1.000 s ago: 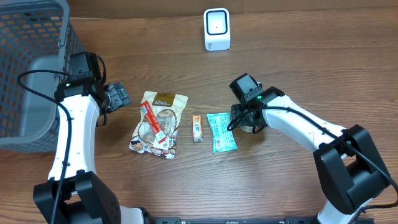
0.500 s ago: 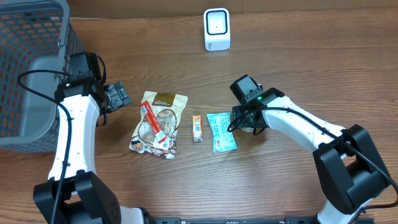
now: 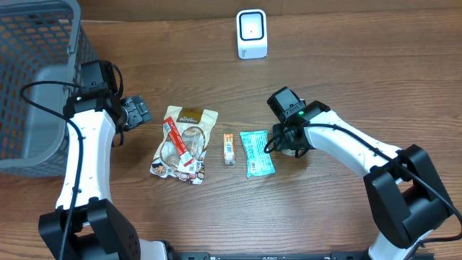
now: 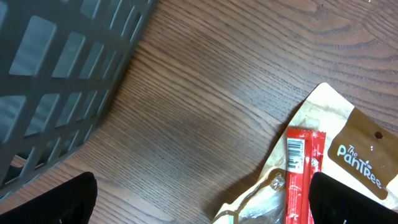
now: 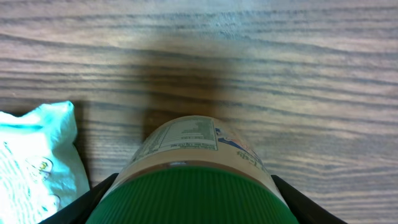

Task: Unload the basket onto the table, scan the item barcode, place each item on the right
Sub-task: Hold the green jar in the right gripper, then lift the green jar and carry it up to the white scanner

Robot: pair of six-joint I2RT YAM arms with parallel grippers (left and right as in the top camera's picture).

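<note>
The wooden desk carries everything. A grey mesh basket fills its far left corner. The left claw hovers between basket and brown pouch, fingers spread wide with nothing between them. The right claw straddles a green-lidded jar standing upright just right of the teal packet. Its fingers sit at either side of the lid, and they press it. The white scanner stands at the far edge, well apart from the jar. A small bar lies between pouch and packet. A red stick rests on the pouch.
</note>
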